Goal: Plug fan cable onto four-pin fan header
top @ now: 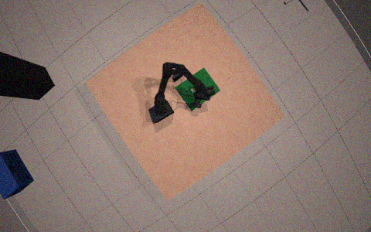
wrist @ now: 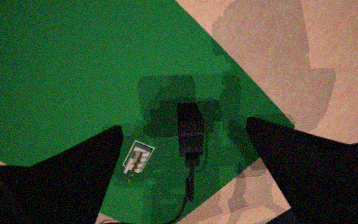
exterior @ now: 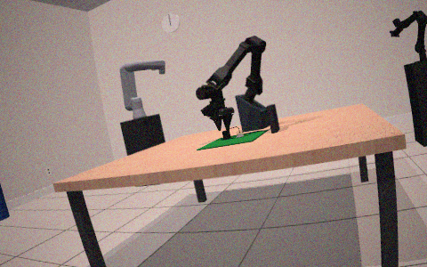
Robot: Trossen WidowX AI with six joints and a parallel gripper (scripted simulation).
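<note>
A square wooden table top [top: 216,147] [exterior: 311,142] with a pale, peachy grain stands on dark legs over a grey tiled floor [top: 97,185] [exterior: 213,240]. On it lies a flat green square board [top: 204,77] [exterior: 213,145] [wrist: 75,90]. In the wrist view, the small black cable plug [wrist: 191,131] is over the board near the centre, with the white four-pin header [wrist: 137,155] just beside it at about eight o'clock; the plug is off the header. The black two-fingered gripper [top: 205,98] [exterior: 223,133] [wrist: 185,127] has its fingers spread apart, one either side of the plug, gripping nothing. In the exterior view, a round white clock [exterior: 170,22] hangs on the plain wall at twelve o'clock, and a grey arm [exterior: 129,86] on a black pedestal [exterior: 142,133] stands at ten o'clock.
</note>
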